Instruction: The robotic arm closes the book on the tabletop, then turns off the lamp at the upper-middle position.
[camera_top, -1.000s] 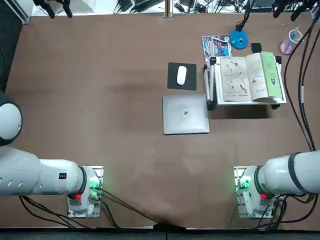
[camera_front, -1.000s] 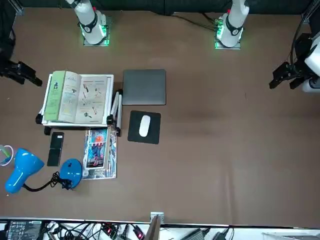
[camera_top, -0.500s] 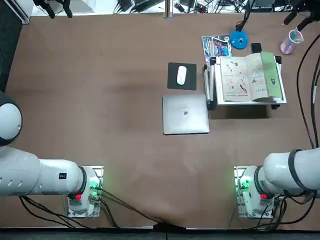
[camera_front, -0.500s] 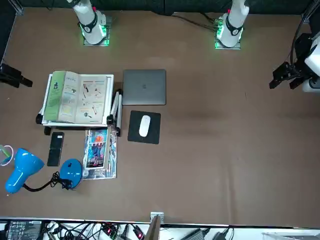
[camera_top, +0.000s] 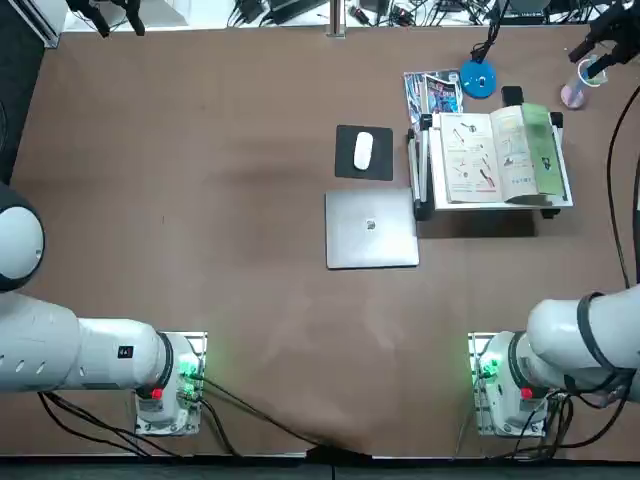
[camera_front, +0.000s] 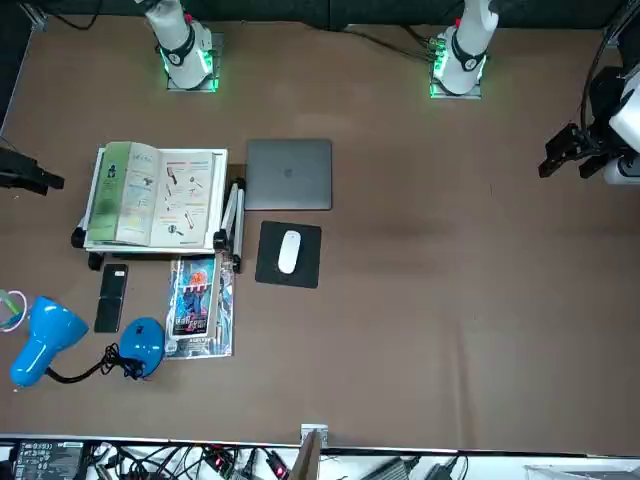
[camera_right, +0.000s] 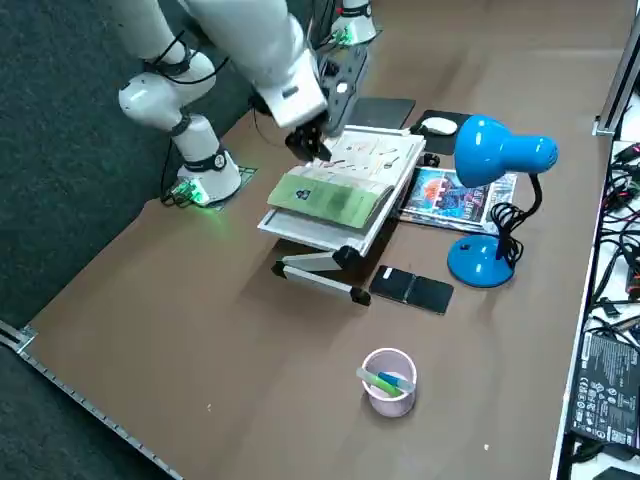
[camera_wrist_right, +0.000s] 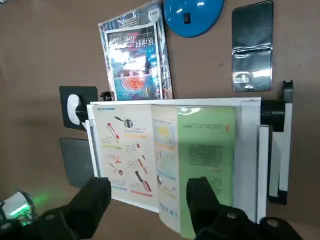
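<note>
Shifted since the earlier frame, the right pincer (camera_wrist_right: 149, 185) now hangs, fingers (camera_wrist_right: 96, 200) apart, above the open book (camera_wrist_right: 205, 150) on its white stand (camera_wrist_right: 247, 150)

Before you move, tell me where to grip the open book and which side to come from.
Best grip the outer edge of the green cover flap, coming from the robot's right: it is the book's rightmost edge, facing away from the white pages. The right gripper hovers open at the book's arm-base side, so it would probably need to shift right.
</note>
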